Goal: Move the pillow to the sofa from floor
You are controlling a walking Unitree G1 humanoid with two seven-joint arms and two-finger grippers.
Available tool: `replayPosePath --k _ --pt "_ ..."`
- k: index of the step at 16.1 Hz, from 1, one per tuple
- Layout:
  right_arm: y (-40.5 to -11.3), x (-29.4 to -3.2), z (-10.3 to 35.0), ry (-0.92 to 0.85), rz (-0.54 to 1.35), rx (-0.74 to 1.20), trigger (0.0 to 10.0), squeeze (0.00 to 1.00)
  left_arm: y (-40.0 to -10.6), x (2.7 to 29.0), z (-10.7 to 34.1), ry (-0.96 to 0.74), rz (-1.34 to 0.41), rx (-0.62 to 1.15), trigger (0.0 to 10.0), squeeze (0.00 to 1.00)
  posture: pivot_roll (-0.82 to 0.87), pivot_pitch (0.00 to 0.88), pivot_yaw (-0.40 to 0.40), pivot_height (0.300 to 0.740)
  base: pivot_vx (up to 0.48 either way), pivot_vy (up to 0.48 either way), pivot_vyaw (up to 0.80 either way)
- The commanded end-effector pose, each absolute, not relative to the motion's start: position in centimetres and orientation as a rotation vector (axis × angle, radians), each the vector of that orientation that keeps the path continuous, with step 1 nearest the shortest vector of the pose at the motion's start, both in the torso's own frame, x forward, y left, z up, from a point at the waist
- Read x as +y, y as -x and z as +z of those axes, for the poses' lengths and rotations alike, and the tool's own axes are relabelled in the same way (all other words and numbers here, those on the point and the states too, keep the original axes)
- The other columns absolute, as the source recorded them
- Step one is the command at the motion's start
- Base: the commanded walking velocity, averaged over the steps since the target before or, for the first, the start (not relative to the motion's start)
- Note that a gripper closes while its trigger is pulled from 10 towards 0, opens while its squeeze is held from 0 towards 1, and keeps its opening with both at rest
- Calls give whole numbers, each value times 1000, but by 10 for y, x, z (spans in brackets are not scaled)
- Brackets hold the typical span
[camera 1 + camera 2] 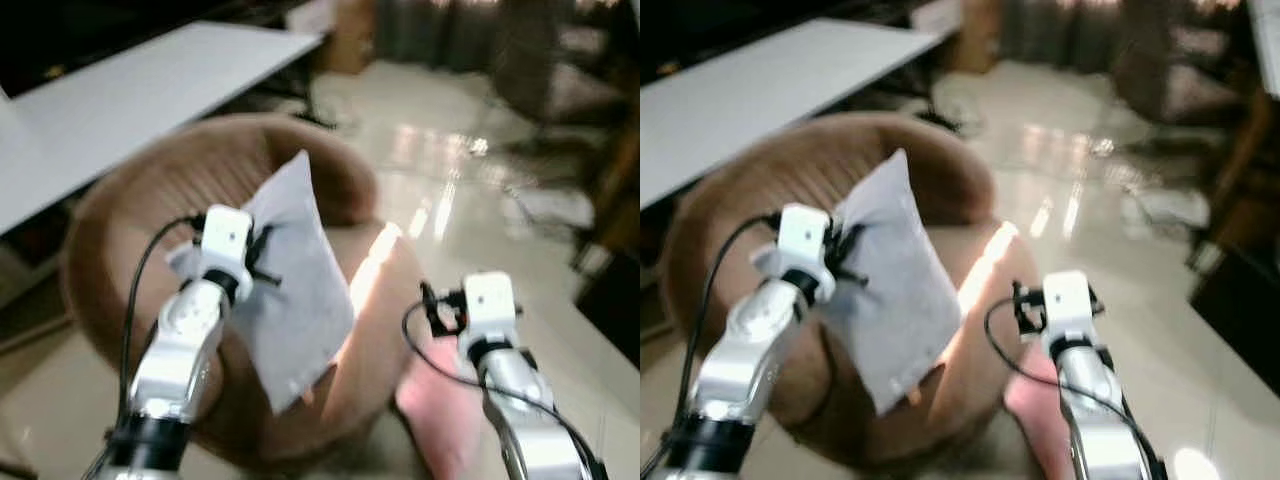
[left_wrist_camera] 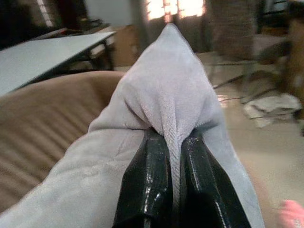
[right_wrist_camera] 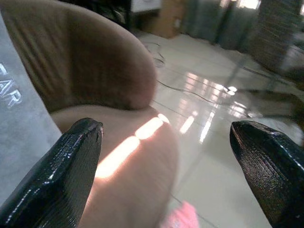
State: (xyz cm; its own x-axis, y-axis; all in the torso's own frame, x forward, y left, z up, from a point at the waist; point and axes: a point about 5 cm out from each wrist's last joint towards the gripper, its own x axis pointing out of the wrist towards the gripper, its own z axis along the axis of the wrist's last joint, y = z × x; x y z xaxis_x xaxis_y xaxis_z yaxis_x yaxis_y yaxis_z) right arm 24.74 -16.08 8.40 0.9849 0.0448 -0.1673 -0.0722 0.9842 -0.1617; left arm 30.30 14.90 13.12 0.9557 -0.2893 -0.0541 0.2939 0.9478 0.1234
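You are looking down on a glossy, pale tiled floor (image 1: 470, 190) with window light streaking across it, a long white surface (image 1: 130, 100) off to the robot's left and dark furniture blurred at the back. Directly ahead stands the sofa (image 1: 130, 200), a round brown tub-shaped seat with a ribbed backrest and a sunlit cushion.

The grey pillow (image 1: 295, 290) is already off the floor: it hangs over the sofa seat, pinched by the left gripper (image 1: 262, 262). In the left wrist view its two black fingers (image 2: 147, 190) are closed hard on a fold at the pillow's edge, fabric bunched up between them. The right gripper (image 1: 432, 308) hovers to the right of the sofa with its fingers spread wide and nothing in them.

Expect the pillow to behave as light, soft and floppy. It droops from the pinch point and its lower corner dangles near the seat's front, so it will swing when you move. The plush cover looks grippy rather than slick, and nothing here is fragile, but a thin fold of cloth can creep out of the pinch, so avoid jerks. If you regrasp, take a deeper bite at a corner or seam rather than the stuffed middle.

A pink thing (image 1: 440, 410) lies on the floor by the sofa's base; I cannot tell what it is.
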Motion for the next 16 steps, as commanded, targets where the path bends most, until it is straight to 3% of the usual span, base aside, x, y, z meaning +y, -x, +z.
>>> replayPosePath --k 1,10,16 --pt "-248 -154 85 134 77 155 10000 0 -306 153 144 -197 -320 -7 10000 0 -69 22 87 740 0 0 0" --pt "-245 -156 94 113 137 97 10000 0 -319 138 152 -220 -499 -24 10000 0 -66 30 99 740 0 0 0" --pt "-235 -159 107 174 399 87 10000 0 -335 116 161 -165 -697 38 10000 0 -73 34 99 740 0 0 0"
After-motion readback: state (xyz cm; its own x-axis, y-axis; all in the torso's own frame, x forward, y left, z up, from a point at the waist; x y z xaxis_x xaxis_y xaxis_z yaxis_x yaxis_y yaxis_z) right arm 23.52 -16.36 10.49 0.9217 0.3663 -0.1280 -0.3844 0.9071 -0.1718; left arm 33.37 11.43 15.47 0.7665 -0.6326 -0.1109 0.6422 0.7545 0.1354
